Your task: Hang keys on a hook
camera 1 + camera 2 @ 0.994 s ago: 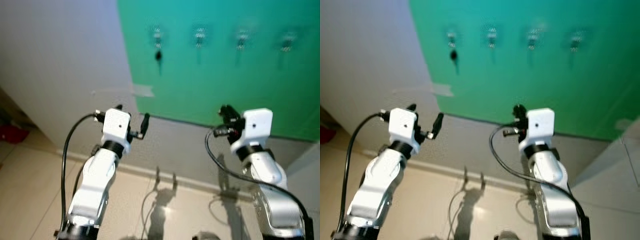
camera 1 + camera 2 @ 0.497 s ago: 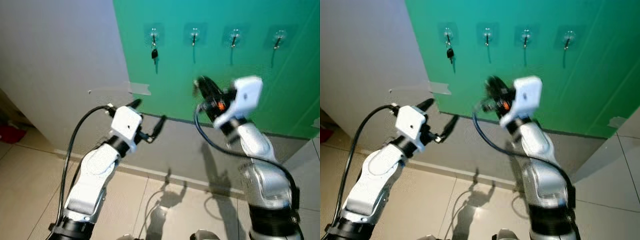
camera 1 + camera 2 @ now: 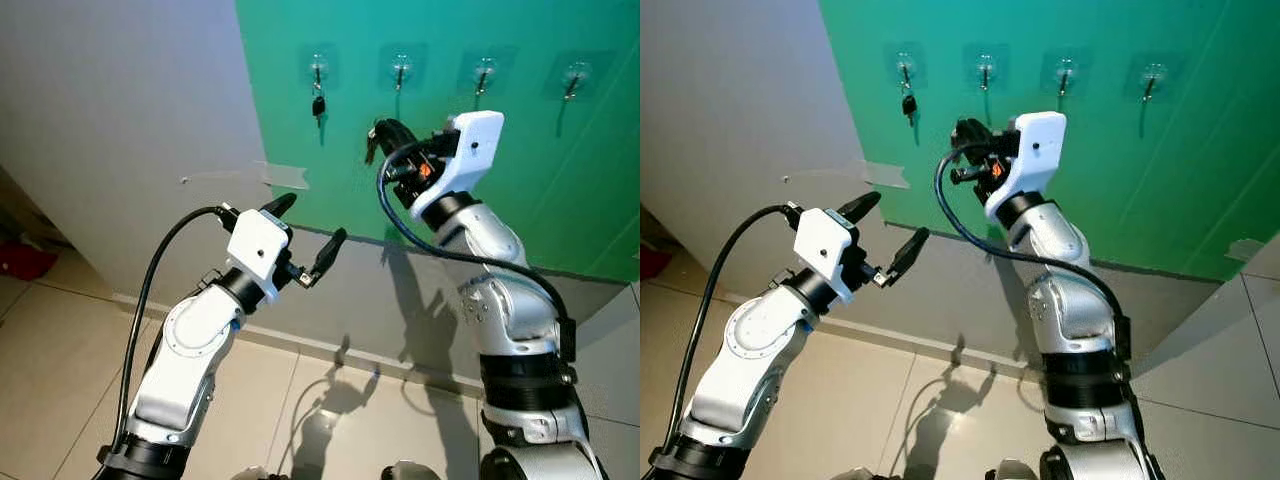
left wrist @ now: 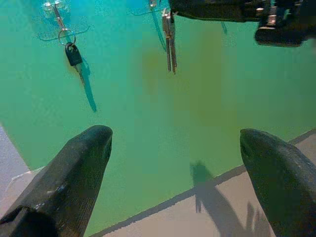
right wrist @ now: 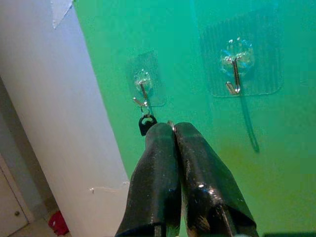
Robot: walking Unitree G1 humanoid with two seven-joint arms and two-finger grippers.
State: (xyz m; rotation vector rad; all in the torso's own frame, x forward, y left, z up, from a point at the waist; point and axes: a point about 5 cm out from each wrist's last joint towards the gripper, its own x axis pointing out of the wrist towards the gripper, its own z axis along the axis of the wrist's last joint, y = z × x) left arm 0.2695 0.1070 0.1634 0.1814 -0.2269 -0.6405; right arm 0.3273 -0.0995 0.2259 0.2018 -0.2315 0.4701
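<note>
Right now you are in the approach step: the right gripper (image 3: 378, 135), upper centre of the head view, is pinched tight on the keys (image 4: 169, 39), which dangle below its fingers against the green board (image 3: 520, 200), just under the 2nd hook (image 3: 399, 73) of 4. The 1st hook (image 3: 318, 74) already carries a black key (image 3: 318, 105). Next, I judge, you must raise the ring above the bare hook's tip and lower it on. The left gripper (image 3: 306, 238) idles mid-frame, fingers spread apart.

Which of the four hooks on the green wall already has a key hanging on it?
The leftmost hook, nearest the grey wall: a black-headed key hangs from it. The other three are bare.
</note>
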